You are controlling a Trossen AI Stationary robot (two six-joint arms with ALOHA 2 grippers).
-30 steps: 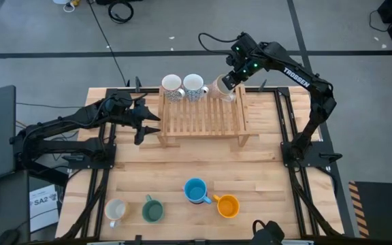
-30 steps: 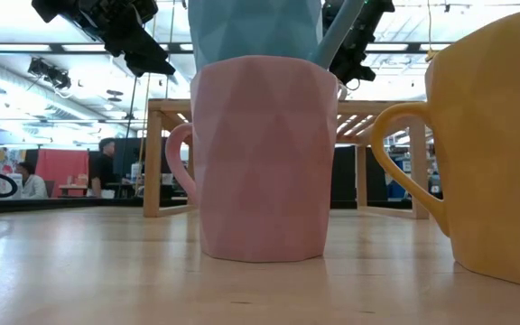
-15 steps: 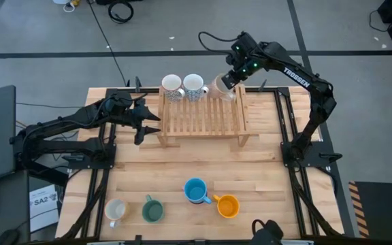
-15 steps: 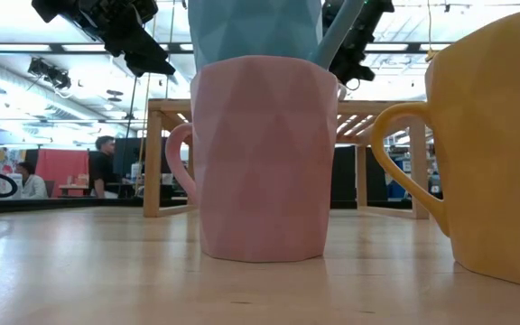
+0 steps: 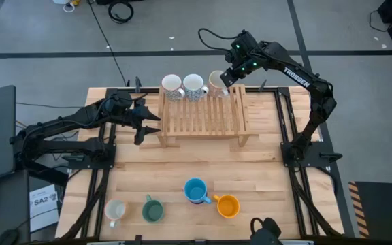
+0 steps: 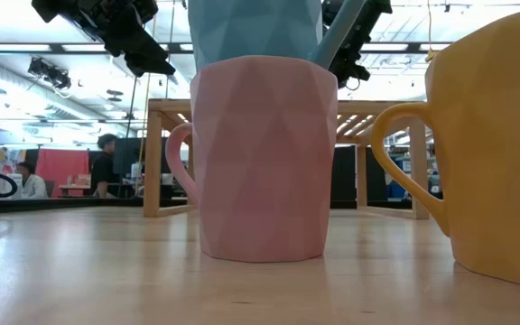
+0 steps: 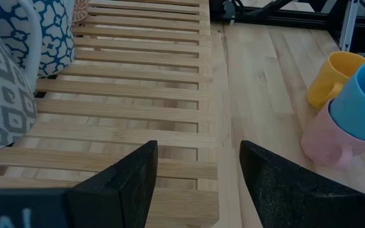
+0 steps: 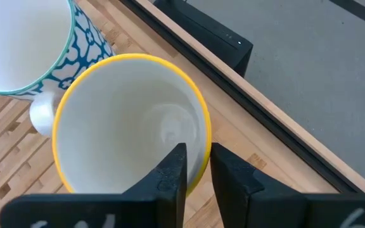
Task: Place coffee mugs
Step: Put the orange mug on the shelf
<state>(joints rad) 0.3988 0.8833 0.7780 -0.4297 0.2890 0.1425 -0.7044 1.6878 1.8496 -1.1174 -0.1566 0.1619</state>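
Observation:
A white mug with a yellow rim [image 5: 216,80] stands upright on the far edge of the wooden slatted rack [image 5: 203,117]. It is beside a blue-patterned mug [image 5: 194,85] and a grey-patterned mug [image 5: 171,86]. My right gripper [image 5: 227,75] is right over it and open, its fingers astride the rim. My left gripper [image 5: 148,122] waits open at the rack's left end, with nothing between its fingers [image 7: 198,183]. My right gripper [image 8: 198,168] comes from above, slanting down. One finger [image 8: 172,174] is inside the mug and the other [image 8: 233,180] outside, astride the rim [image 8: 203,158]. The gap looks wider than the wall. I cannot tell whether either finger touches. The mug stands upright on the rack.
Near the table's front edge stand a blue mug stacked in a pink one [image 5: 196,191], an orange mug [image 5: 228,205], a dark green mug [image 5: 152,211] and a cream mug [image 5: 116,211]. The rack's rightmost slats are bare. In the low view the orange mug is closest.
The yellow-rimmed mug was tilted at my right gripper. It now stands upright on the rack, a little farther toward the far edge and closer to the blue-patterned mug. My right gripper has tipped slightly over it.

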